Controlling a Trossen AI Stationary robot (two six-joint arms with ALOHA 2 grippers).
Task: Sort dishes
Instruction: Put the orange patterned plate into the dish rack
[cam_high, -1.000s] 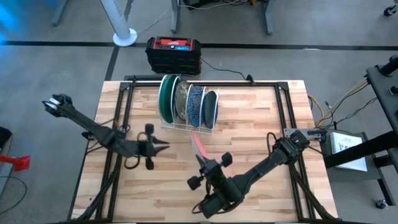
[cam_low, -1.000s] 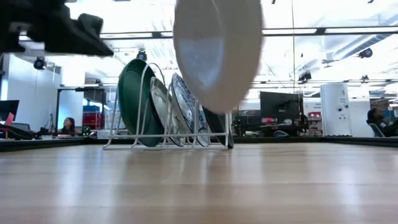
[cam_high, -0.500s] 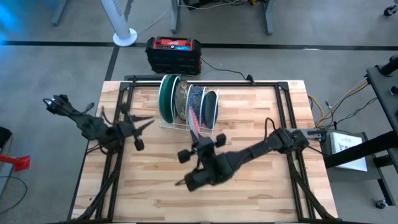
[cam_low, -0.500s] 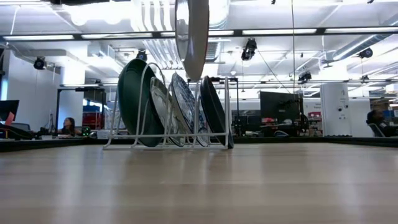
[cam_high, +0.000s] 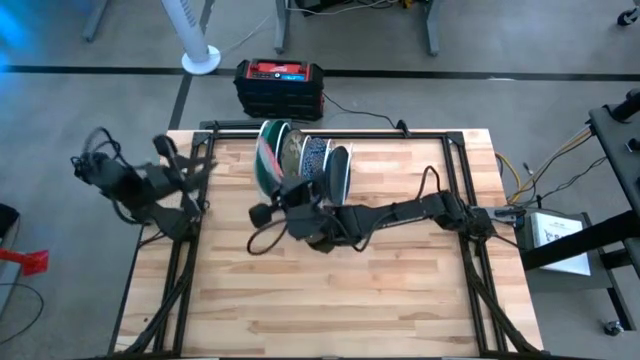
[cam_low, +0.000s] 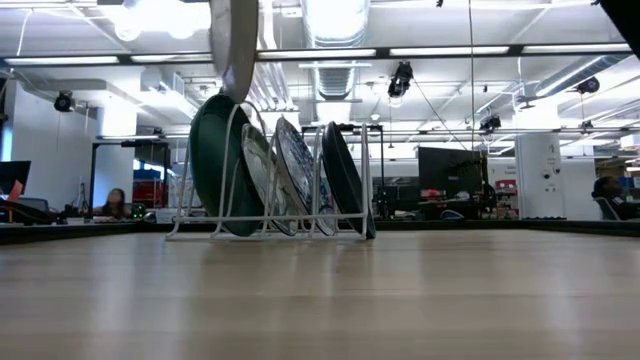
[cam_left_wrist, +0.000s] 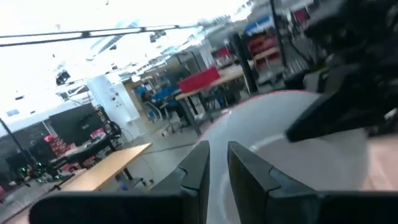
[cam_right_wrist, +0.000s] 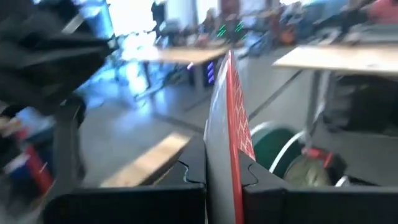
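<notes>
A white wire rack (cam_low: 366, 180) stands at the table's far middle. It holds, on edge, a dark green plate (cam_low: 214, 168), a greyish plate (cam_high: 292, 150), a blue speckled plate (cam_high: 315, 160) and a dark plate (cam_high: 340, 172). My right gripper (cam_high: 280, 190) is shut on a red-pink patterned plate (cam_high: 263, 158), which is held on edge over the rack's left end, above the green plate in the low view (cam_low: 238, 45). My left gripper (cam_high: 205, 165) is slightly open and empty over the table's far left edge; its wrist view (cam_left_wrist: 217, 171) looks at the held plate's white back (cam_left_wrist: 311, 155). My right gripper pinches the red-pink plate by its rim (cam_right_wrist: 229, 155) between its two fingers (cam_right_wrist: 186, 177), one on the white back and one on the patterned face. The fingers come about level from the table's right side. The plate stands upright on edge, lifted clear of the table and rack.
A black and red box (cam_high: 280, 85) sits on the floor beyond the far edge. Black frame bars (cam_high: 200, 140) run along the table's sides. The near half of the wooden table (cam_high: 330, 300) holds no objects.
My right gripper has carried the red-pink plate from mid-table toward the far left, up to the rack's left end, and the plate has turned edge-on to the low view. My left gripper has drawn back toward the table's far left edge.
</notes>
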